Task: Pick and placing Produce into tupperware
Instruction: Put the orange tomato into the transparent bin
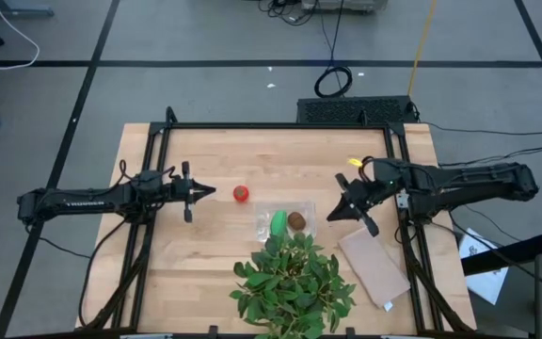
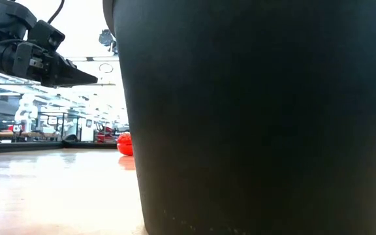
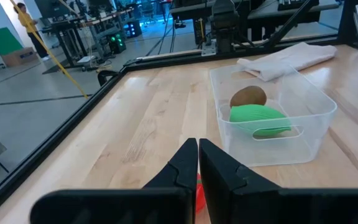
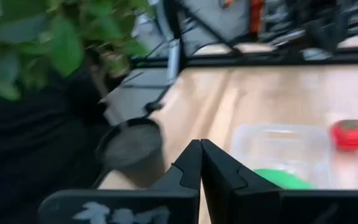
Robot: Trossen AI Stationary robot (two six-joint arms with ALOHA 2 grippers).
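My left gripper (image 1: 213,192) hovers closed and empty, its tips just short of the tomato (image 1: 241,194), which sits alone on the table (image 1: 205,254). Next comes the clear tub (image 1: 263,216), already holding the green piece (image 1: 278,223) and the kiwi (image 1: 296,220). My right gripper (image 1: 332,214) is moving, closed, just beside the tub. Two are in; I judge only the tomato remains.

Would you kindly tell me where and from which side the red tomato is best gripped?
Grip the tomato across its round red middle, coming straight down from above. It sits alone on bare wood, green top up, apart from the tupperware, so both sides are free. The left pincer, shut beside it, is probably the handier one.
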